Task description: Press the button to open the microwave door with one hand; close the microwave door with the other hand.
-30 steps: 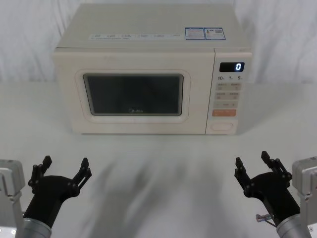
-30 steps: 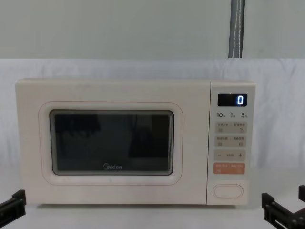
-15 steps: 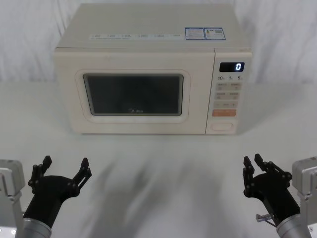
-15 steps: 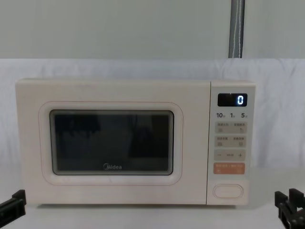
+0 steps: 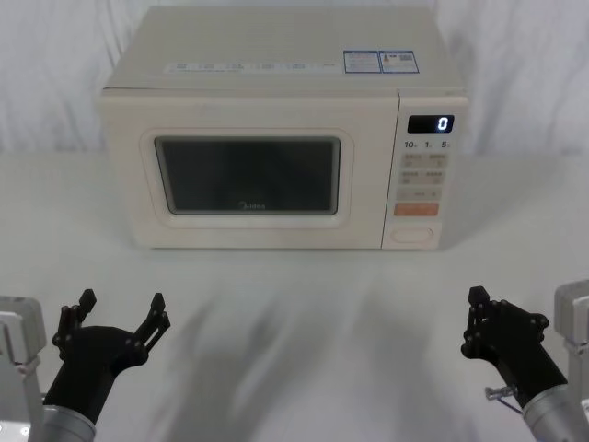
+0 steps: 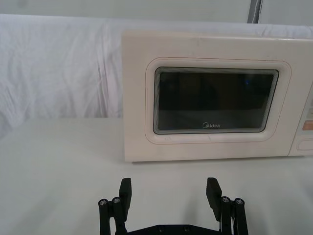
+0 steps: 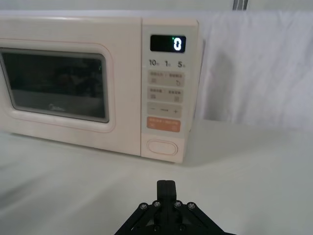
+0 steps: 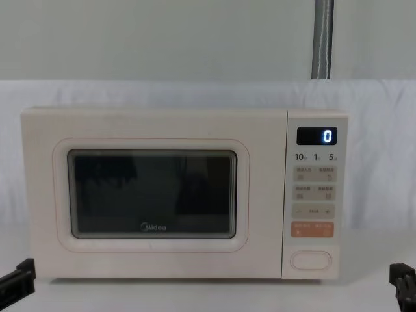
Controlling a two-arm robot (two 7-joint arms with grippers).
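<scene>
Although both arms were in position, nothing of the task was done: the microwave door (image 5: 247,189) sat flush and shut, and the button (image 7: 162,146) lay unpressed, well ahead of the right end effector (image 7: 166,187) and nearly in line with it. That end effector was clenched, fingers together; half a second before they stood slightly apart, and a second before, wide. The left end effector (image 6: 169,192) hung released, fingers spread, low over the surface (image 5: 304,304), the door well ahead, unmoved.
</scene>
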